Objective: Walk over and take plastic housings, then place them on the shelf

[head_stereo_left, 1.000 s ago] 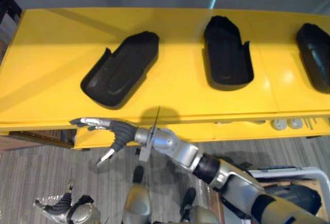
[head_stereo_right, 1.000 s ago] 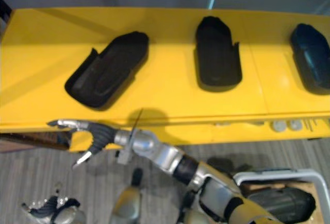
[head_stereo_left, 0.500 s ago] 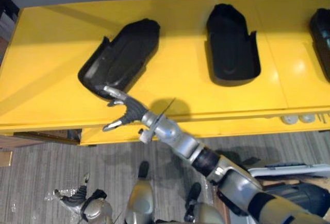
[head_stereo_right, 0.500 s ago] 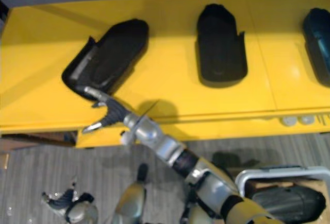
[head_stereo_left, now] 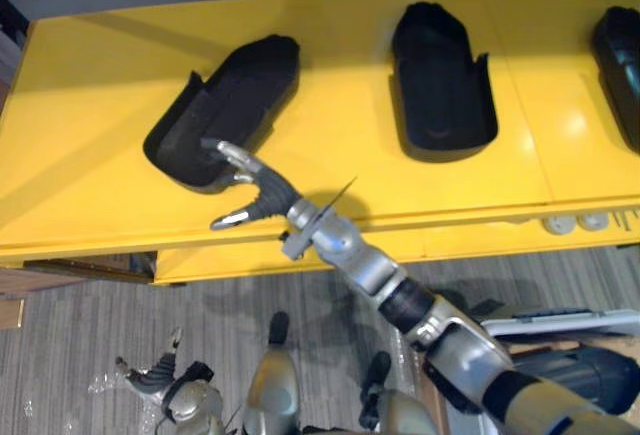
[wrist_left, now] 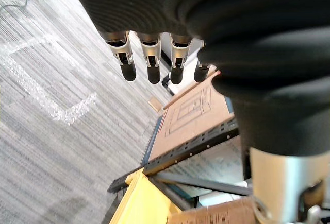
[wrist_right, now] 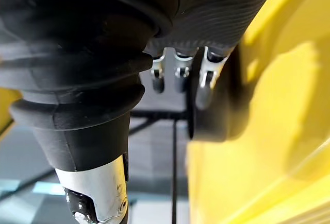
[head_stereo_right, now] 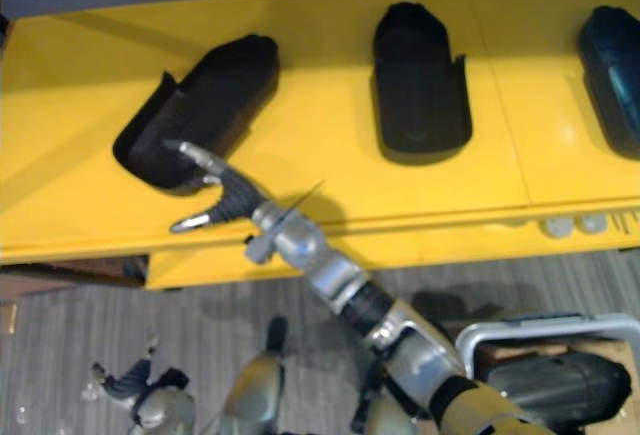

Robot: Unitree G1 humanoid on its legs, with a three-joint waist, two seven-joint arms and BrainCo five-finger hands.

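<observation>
Three black plastic housings lie on the yellow table [head_stereo_left: 90, 155]: a left one [head_stereo_left: 235, 105] set at an angle, a middle one [head_stereo_left: 440, 85] and a right one [head_stereo_left: 620, 45] at the view's edge. My right hand [head_stereo_left: 262, 193] reaches across from the lower right toward the left housing's near end. It is open: its straight fingers [wrist_right: 178, 72] hover high above the housing's rim [wrist_right: 214, 123], and the thumb spreads over the table's front edge. My left hand [head_stereo_left: 165, 385] hangs low over the floor at the lower left, open, fingers [wrist_left: 149, 59] straight.
Small white round parts [head_stereo_left: 560, 223] sit on a lower ledge at the table's front right. A grey-rimmed bin [head_stereo_right: 560, 330] holding another dark housing [head_stereo_right: 560, 385] stands at the lower right. Flat cardboard [wrist_left: 193, 110] lies on a low rack beside the table.
My right hand has moved across from over the table's front edge to above the near end of the left housing. The left hand stays low. The camera has shifted slightly.
</observation>
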